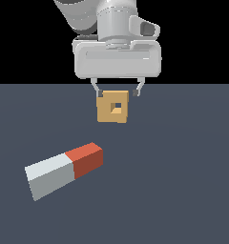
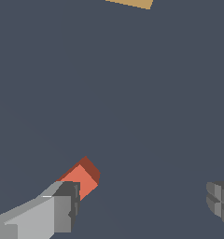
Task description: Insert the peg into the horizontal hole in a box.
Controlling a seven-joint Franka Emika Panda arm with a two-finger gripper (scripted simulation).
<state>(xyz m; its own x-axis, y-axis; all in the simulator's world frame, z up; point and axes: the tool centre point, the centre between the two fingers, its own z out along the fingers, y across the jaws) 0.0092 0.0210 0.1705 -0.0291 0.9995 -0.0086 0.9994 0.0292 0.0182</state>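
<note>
Lower left of the exterior view, the peg (image 1: 64,170) lies flat, well apart from the box (image 1: 113,108). My gripper (image 1: 117,94) hangs spread and empty. I judge the peg rigid and blocky, so I'd grip mid-bar across its flat sides.

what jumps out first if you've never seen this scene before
The two-tone peg lies flat on the dark floor at the exterior view's lower left, its red half pointing toward the box. The small tan box with its square hole sits farther back, near the middle. The open gripper hangs above, holding nothing; in the wrist view one finger partly hides the peg's red end.
</note>
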